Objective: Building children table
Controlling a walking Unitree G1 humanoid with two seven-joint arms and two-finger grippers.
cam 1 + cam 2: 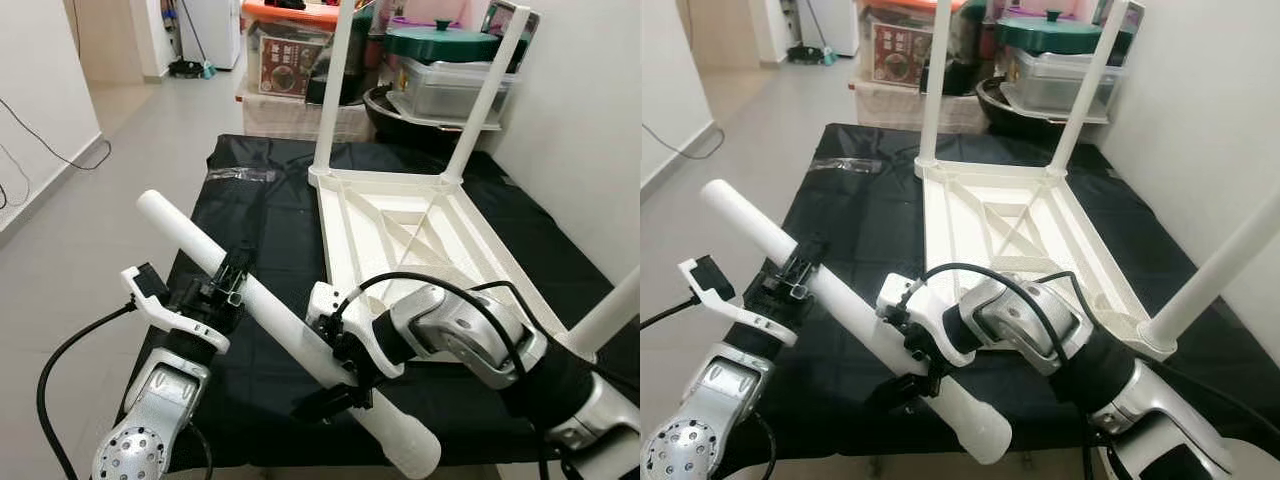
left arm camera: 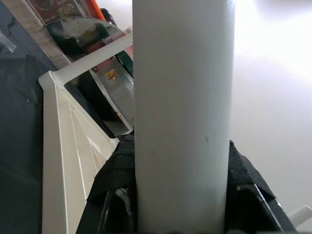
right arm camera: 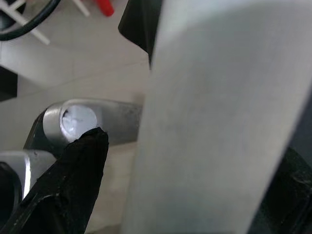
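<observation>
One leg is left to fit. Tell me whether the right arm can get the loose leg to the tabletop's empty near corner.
Probably yes: the right gripper is open around the loose leg that the left gripper clamps, beside the upturned tabletop, nothing between.

Black mat (image 1: 250, 200) on work table; upturned white table (image 1: 420, 225) on mat.

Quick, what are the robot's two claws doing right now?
Left end effector: closed on the loose white table leg.
Right end effector: open around the same leg, nearer its thick end.
</observation>
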